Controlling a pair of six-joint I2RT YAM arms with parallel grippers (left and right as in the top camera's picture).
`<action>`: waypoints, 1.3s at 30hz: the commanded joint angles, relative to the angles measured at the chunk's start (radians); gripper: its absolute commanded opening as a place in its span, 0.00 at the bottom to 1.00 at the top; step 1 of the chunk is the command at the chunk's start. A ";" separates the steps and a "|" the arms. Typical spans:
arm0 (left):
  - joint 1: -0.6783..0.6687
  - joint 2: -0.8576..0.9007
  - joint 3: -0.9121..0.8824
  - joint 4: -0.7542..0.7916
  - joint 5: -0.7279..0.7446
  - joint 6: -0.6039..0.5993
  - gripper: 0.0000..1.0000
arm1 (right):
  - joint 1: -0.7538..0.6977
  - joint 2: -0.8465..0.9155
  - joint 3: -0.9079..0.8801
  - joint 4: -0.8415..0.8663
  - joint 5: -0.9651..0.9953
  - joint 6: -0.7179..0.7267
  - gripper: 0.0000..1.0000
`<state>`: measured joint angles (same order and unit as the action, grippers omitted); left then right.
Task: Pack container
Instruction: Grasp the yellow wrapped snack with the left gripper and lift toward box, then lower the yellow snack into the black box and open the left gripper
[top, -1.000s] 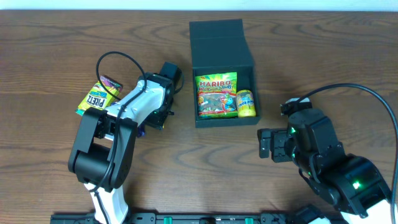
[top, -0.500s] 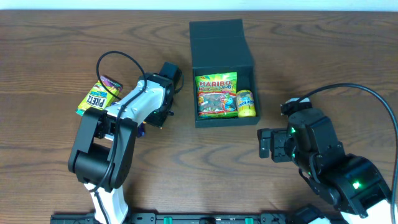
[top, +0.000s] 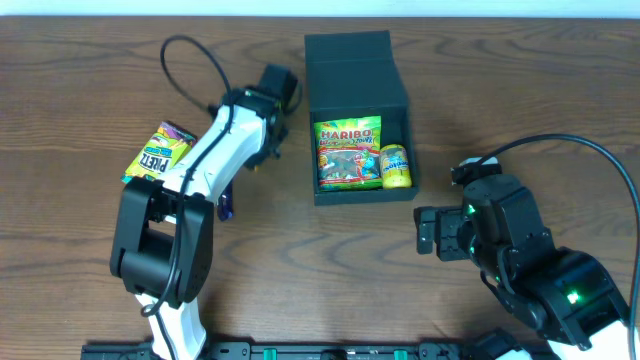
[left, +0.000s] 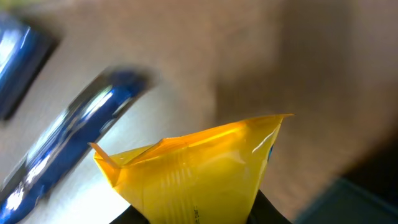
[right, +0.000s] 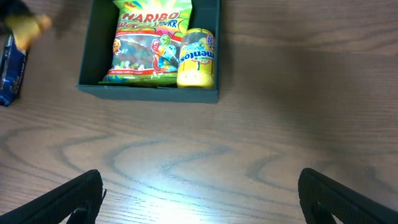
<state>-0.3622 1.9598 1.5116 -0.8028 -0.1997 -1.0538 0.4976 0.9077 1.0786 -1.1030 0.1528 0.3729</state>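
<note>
Far out at nine o'clock from the box lies a pretzel packet (top: 158, 152), with the left arm's white link crossing just beside it. A blue packet (top: 225, 204) pokes out from under that arm; in the wrist view it is only a blurred streak, so I can't read any label.

The left gripper (top: 260, 150) hangs near the box's nine o'clock side, clenched on a yellow packet (left: 199, 168) that stands up in front of its camera. The fingers themselves are barely a dark shape at the bottom edge there, and from overhead the arm hides nearly all of the packet.

The container (top: 311, 130) sits towards twelve o'clock on the table, its lid (top: 350, 60) folded back on the far side. Inside it, a Haribo bag (top: 348, 153) fills the nine o'clock part and a yellow Mentos bottle (top: 396, 166) lies just beside it at three o'clock.

The right gripper (top: 428, 232) waits at about five o'clock from the box, jaws spread wide with nothing between them.

As I see it, the step in hand is carrying the yellow packet to the box. The next move calls for a swing towards three o'clock, over the near wall, then a release. The free room looks tight: I can't tell whether bare floor is left in the twelve o'clock part, since shadow covers it.
</note>
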 joint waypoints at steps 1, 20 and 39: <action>-0.010 0.008 0.104 0.013 -0.042 0.281 0.14 | -0.007 -0.005 0.007 -0.002 0.004 -0.014 0.99; -0.081 0.017 0.188 0.287 0.250 0.563 0.05 | -0.007 -0.005 0.007 -0.002 0.004 -0.014 0.99; -0.208 0.190 0.325 0.221 0.415 0.796 0.06 | -0.007 -0.005 0.007 -0.001 0.004 -0.014 0.99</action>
<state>-0.5720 2.1323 1.8072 -0.5785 0.1749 -0.3218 0.4973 0.9077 1.0786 -1.1034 0.1528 0.3729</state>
